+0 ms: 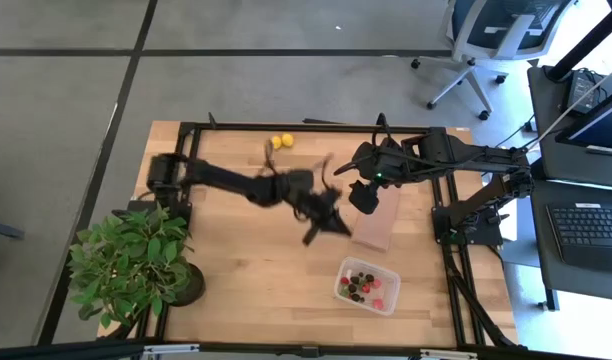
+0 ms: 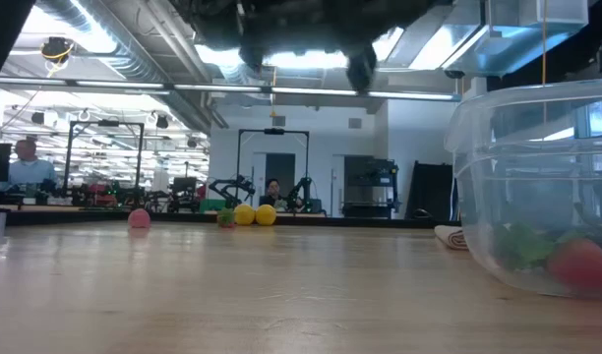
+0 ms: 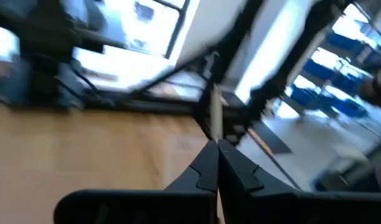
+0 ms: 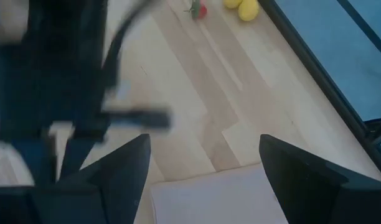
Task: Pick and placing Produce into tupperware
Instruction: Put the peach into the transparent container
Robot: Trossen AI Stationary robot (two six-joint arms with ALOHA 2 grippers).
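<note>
In the high view the left gripper (image 1: 321, 222) hangs over the middle of the bench (image 1: 246, 270), and the tupperware (image 1: 367, 285) stands near the front right part with red and dark produce (image 1: 363, 286) already inside; two yellow lemons (image 1: 282, 141) lie at the far edge. The right gripper (image 1: 364, 195) waits above the flat brown block (image 1: 377, 218). In the low view the tupperware (image 2: 537, 187) is close on the right, and the lemons (image 2: 254, 213) and a pink piece (image 2: 139, 218) lie far back on the bench. In the left wrist view the fingers (image 3: 203, 168) are pressed together with nothing visible between them, so I judge that this arm carries nothing. In the right wrist view the fingers (image 4: 125, 168) stand wide and empty above the block (image 4: 215, 196), and the lemons (image 4: 243, 7) are close together. The step in hand seems to be going for another piece. The next move calls for reaching to the far lemons, spreading the fingers and coming down around one.
</note>
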